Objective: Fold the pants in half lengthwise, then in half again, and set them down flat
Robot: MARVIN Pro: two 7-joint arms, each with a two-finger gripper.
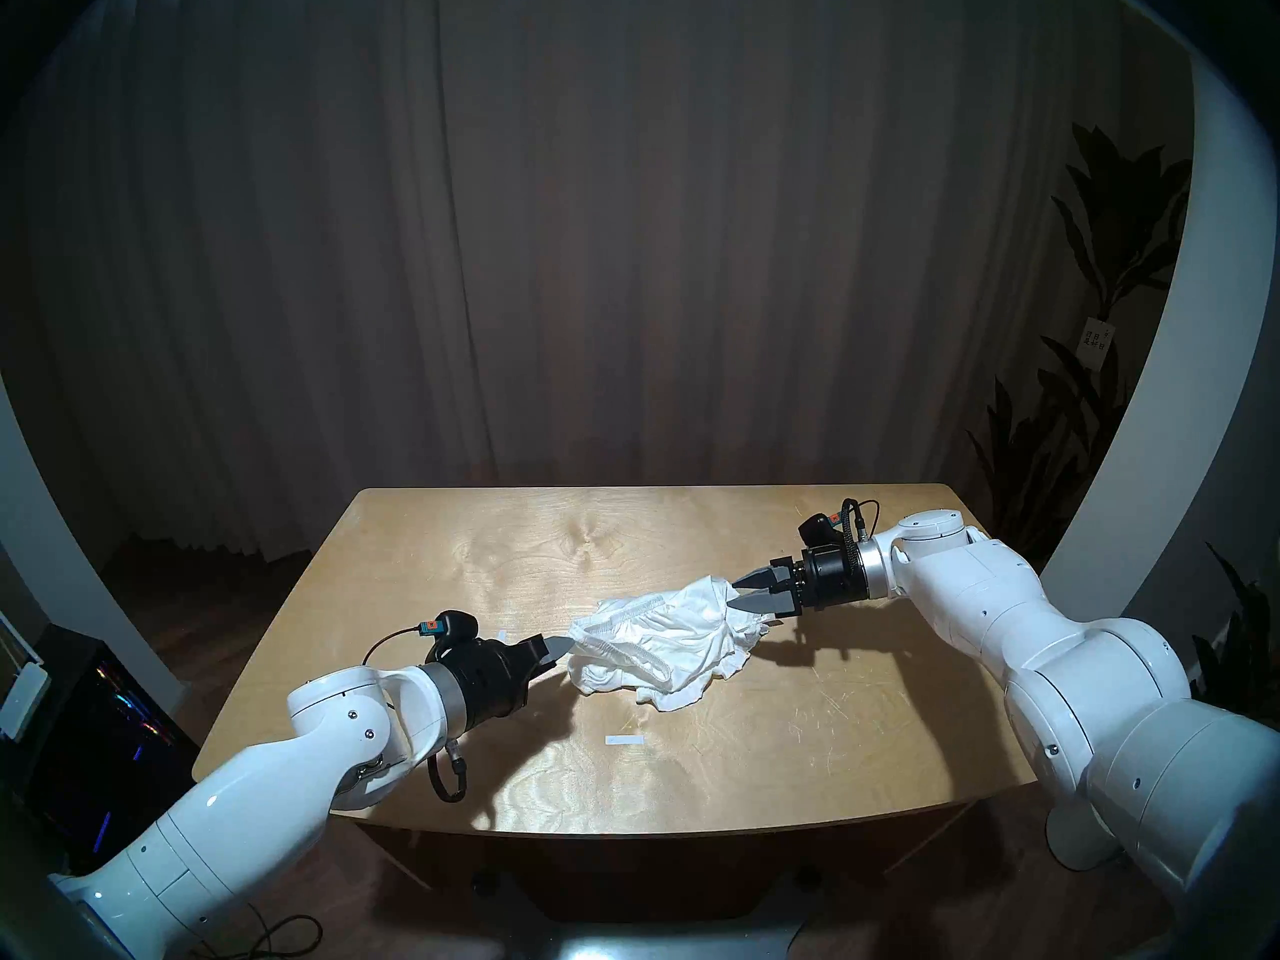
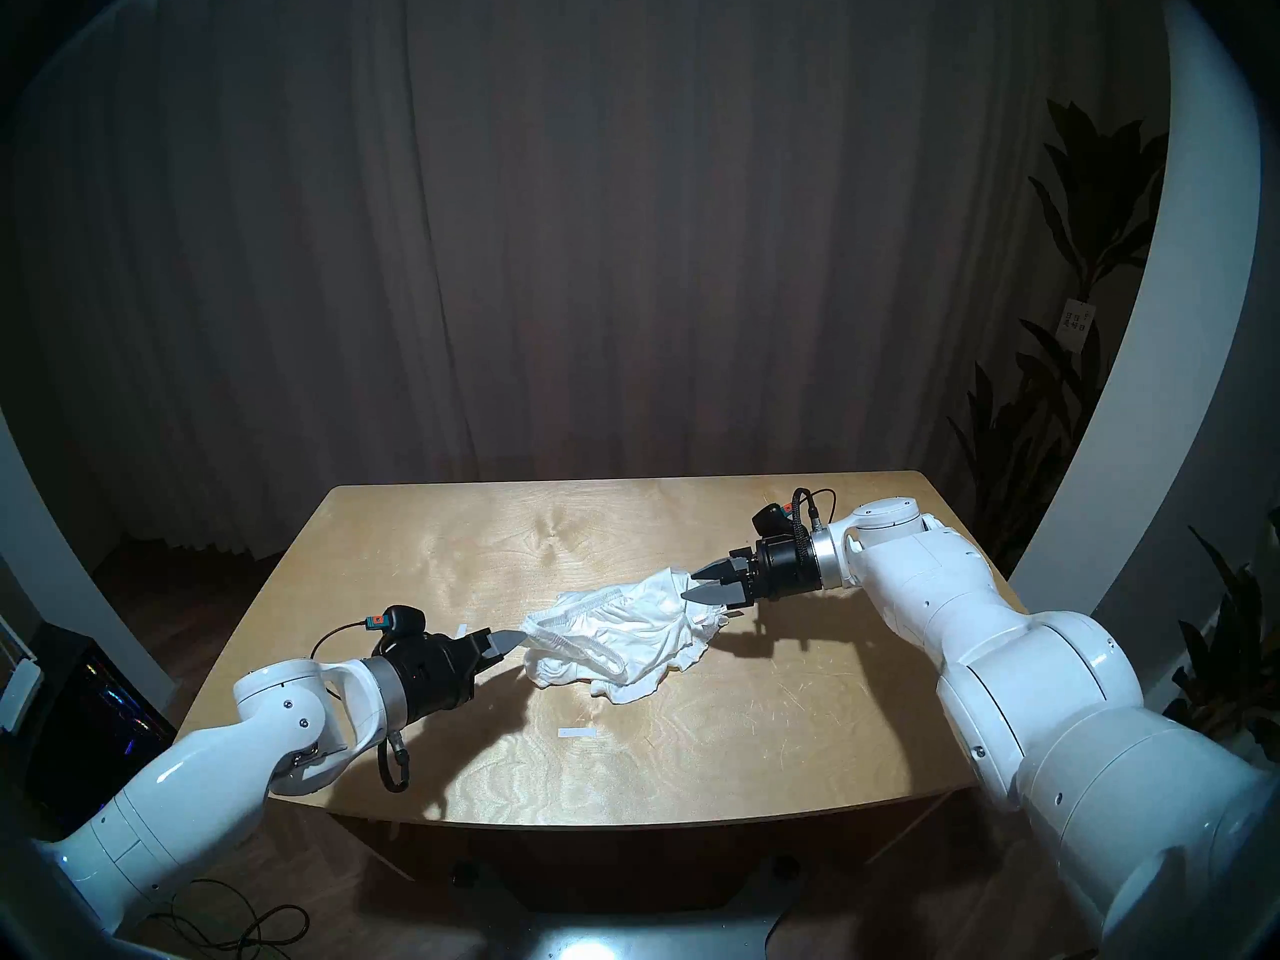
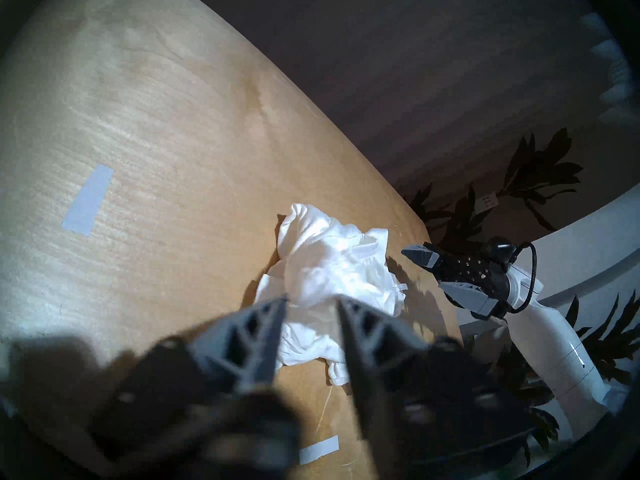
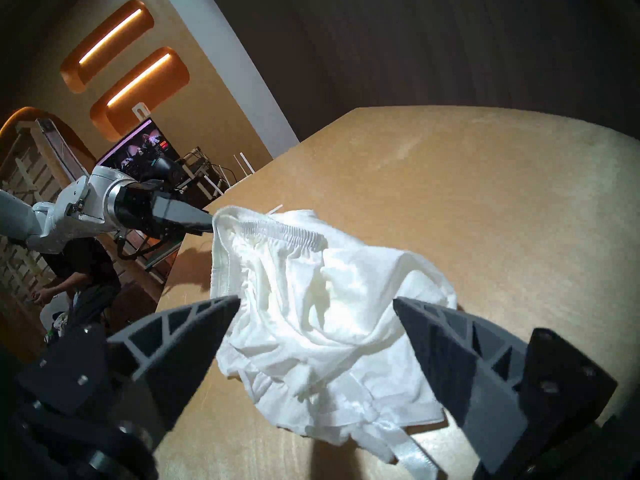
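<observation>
The right gripper (image 4: 316, 304) is standing with its ribbed grey fingers (image 4: 194, 334) spread wide, gripping nothing; its wrist view is showing the gap clearly, along with a satin ribbon tie (image 4: 414, 460) trailing from the ruffled hem. The pants (image 1: 665, 636) are lying crumpled in a thin white heap near the middle of the table (image 1: 485, 557), their gathered elastic waistband (image 4: 284, 228) facing the left gripper (image 3: 311, 301). That gripper's fingers are parted too, holding nothing, tips hovering just beside the cloth; the head views are showing them as if closed. The left wrist view is revealing two pale tape strips (image 3: 88, 200) on the glossy plywood, while the head views are showing one plainly. Beyond the table, a brown pleated curtain (image 1: 623, 245) is hanging, with a dark leafy plant (image 1: 1108, 245) at the right.
</observation>
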